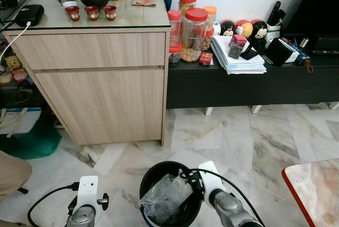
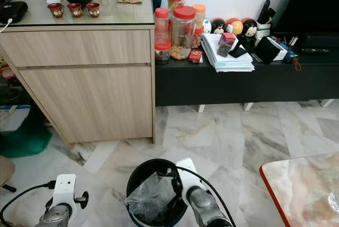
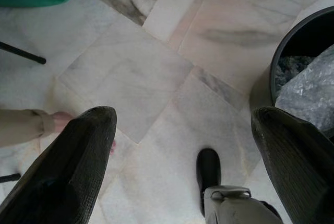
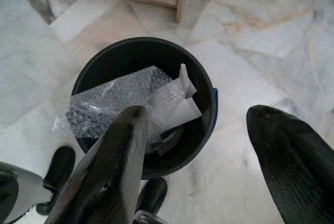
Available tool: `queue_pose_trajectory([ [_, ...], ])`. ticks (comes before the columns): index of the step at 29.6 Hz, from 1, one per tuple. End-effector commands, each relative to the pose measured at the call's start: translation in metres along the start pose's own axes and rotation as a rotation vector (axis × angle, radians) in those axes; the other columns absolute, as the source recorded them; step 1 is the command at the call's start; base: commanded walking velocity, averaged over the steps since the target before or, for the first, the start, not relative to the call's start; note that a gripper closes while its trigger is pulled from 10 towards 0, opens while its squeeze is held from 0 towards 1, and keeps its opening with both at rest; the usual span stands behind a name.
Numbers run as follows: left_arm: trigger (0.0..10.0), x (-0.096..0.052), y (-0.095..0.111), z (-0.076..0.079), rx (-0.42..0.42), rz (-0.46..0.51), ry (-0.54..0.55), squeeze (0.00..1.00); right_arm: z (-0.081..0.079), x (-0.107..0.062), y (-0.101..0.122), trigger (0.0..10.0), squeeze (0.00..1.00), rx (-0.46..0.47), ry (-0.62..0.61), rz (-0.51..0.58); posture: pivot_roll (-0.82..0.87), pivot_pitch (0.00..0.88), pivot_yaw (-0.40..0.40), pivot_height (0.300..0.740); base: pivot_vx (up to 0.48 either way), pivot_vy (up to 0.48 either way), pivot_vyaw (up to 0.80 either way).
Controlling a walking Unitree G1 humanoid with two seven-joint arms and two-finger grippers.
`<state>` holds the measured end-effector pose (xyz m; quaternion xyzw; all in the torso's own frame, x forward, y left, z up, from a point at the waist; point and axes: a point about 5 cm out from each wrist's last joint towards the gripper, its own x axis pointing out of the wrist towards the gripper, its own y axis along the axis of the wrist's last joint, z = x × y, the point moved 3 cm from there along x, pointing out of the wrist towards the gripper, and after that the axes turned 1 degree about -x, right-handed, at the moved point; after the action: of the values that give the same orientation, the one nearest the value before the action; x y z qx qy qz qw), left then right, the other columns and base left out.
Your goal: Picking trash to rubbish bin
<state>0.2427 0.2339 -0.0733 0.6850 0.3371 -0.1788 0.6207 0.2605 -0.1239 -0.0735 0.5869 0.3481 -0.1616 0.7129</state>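
Right claw (image 4: 195, 166) hangs just above the black bin (image 4: 203, 85), fingers wide apart and empty, apparently because the trash (image 4: 122, 104), crumpled bubble wrap, already lies inside the bin. Left claw (image 3: 182, 156), also spread and empty, hovers over marble floor (image 3: 125, 72) beside the bin.

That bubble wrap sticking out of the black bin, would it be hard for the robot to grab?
The bubble wrap looks crumpled and thin, so probably floppy and very light. Its shiny plastic may be slippery between the fingers. It sticks up past the rim of the bin, so a push might simply squash it down.
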Motion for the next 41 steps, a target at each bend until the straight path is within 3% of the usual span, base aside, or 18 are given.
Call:
queue_pose_trajectory([
  [1,10.0,-0.001,-0.008,-0.002,-0.018,-0.030,0.013,0.00,0.008,-0.006,-0.023,10.0,0.00,0.059,-0.037,-0.060,0.09,0.065,-0.073,0.740,0.000,0.000,0.00],
  [2,10.0,-0.002,-0.011,-0.003,-0.026,-0.038,0.017,0.00,0.016,-0.012,-0.041,10.0,0.00,0.125,-0.081,-0.102,0.09,0.063,-0.070,0.740,0.000,0.000,0.00],
  [4,10.0,-0.003,-0.012,-0.005,-0.031,-0.042,0.021,0.00,0.022,-0.016,-0.050,10.0,0.00,0.180,-0.115,-0.122,0.09,0.059,-0.069,0.740,0.000,0.000,0.00],
  [8,10.0,-0.003,-0.015,-0.008,-0.045,-0.046,0.034,0.00,0.034,-0.023,-0.066,10.0,0.00,0.312,-0.202,-0.151,0.08,0.047,-0.062,0.740,0.000,0.000,0.00],
  [13,10.0,-0.005,-0.019,-0.012,-0.047,-0.054,0.048,0.00,0.041,-0.029,-0.078,10.0,0.00,0.394,-0.268,-0.174,0.06,0.030,-0.045,0.740,0.000,0.000,0.00],
  [41,10.0,-0.008,-0.032,-0.027,-0.055,-0.099,0.101,0.00,0.027,-0.022,-0.067,10.0,0.00,0.421,-0.219,-0.140,0.07,0.000,-0.026,0.740,0.000,0.000,0.00],
])
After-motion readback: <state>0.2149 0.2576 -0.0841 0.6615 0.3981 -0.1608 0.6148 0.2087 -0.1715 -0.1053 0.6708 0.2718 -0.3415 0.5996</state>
